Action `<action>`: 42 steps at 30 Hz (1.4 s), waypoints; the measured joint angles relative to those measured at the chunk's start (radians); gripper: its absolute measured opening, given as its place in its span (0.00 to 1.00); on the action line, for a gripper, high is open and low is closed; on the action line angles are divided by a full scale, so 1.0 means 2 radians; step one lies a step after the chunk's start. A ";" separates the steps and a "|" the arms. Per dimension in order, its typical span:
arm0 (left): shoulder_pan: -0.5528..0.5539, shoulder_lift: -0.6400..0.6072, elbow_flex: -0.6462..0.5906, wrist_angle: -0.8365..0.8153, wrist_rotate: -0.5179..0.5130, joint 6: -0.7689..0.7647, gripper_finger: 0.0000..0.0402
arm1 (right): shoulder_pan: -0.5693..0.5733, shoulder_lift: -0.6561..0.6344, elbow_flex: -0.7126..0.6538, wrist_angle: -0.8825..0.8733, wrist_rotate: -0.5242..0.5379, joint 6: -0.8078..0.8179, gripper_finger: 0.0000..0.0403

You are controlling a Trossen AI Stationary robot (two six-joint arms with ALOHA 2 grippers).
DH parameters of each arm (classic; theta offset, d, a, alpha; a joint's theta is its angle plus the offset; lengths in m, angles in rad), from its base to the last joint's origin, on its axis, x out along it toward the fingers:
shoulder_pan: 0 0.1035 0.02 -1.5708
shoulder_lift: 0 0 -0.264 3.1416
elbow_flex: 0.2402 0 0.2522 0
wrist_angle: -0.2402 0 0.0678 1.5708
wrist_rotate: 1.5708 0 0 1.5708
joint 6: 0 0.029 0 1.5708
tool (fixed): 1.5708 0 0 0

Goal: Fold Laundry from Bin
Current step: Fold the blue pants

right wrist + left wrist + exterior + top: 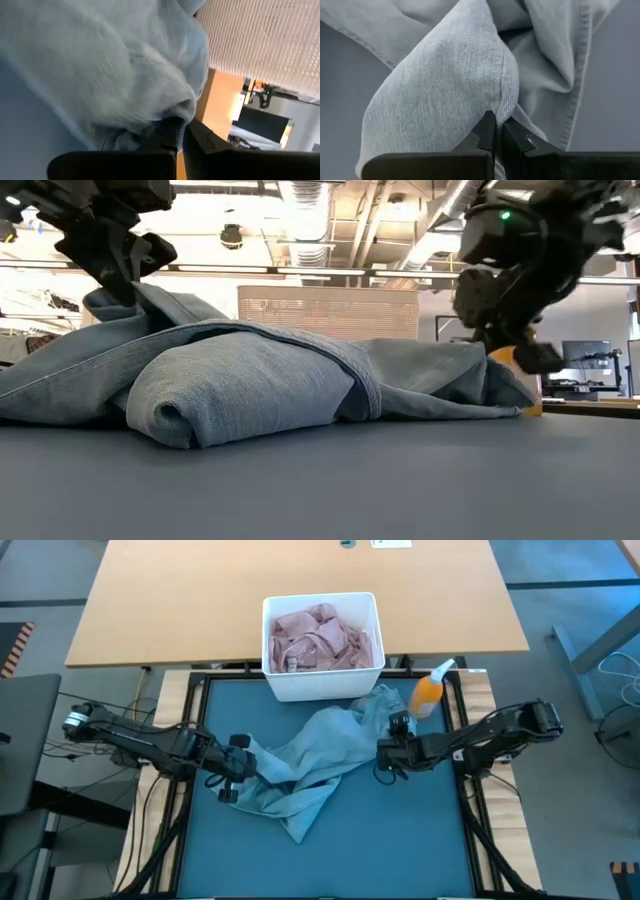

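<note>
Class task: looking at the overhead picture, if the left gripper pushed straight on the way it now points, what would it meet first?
The left gripper, shut on a fold of the crumpled light blue denim jeans, points toward the right arm. It would likely meet more of that denim heap first; depth is unclear.

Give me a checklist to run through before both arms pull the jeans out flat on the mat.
1. Left gripper shut on a fold of the jeans: ok.
2. Right gripper shut on the jeans' other edge: ok.
3. Jeans out of the bin and on the mat: ok.
4. Jeans lying flat: not ok, bunched and rolled over themselves.
5. Spray bottle apart from the cloth: cannot tell, it stands right at the cloth's edge by the right gripper.
6. Pink clothes kept in the bin: ok.
</note>
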 joint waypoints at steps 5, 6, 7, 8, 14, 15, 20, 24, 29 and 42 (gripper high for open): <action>0.000 -0.008 0.000 -0.005 -0.053 -0.040 0.00 | -0.052 0.000 -0.014 0.064 -0.090 -0.052 0.06; 0.001 -0.011 0.000 -0.008 -0.071 -0.045 0.00 | -0.060 0.000 -0.014 0.063 -0.113 -0.049 0.06; 0.001 -0.014 0.000 -0.013 -0.090 -0.051 0.00 | -0.066 0.000 -0.014 0.061 -0.130 -0.041 0.06; 0.001 -0.017 0.000 -0.016 -0.107 -0.055 0.00 | -0.072 0.000 -0.014 0.058 -0.142 -0.029 0.06; 0.003 -0.042 0.000 -0.022 -0.156 -0.057 0.00 | -0.088 0.000 -0.030 0.071 -0.178 0.051 0.06; 0.004 -0.046 0.000 -0.022 -0.157 -0.058 0.00 | -0.089 0.000 -0.037 0.076 -0.184 0.061 0.06; 0.015 -0.064 0.000 -0.022 -0.162 -0.061 0.00 | -0.081 -0.001 -0.056 0.057 -0.230 0.142 0.06; 0.023 -0.076 0.000 -0.022 -0.175 -0.056 0.00 | -0.035 -0.002 -0.056 0.024 -0.260 0.216 0.06; 0.032 -0.089 0.000 -0.022 -0.189 -0.045 0.00 | 0.044 -0.002 -0.040 -0.004 -0.322 0.347 0.06; 0.057 -0.095 0.000 -0.018 -0.304 -0.028 0.00 | 0.325 0.002 0.129 -0.110 -0.520 0.640 0.06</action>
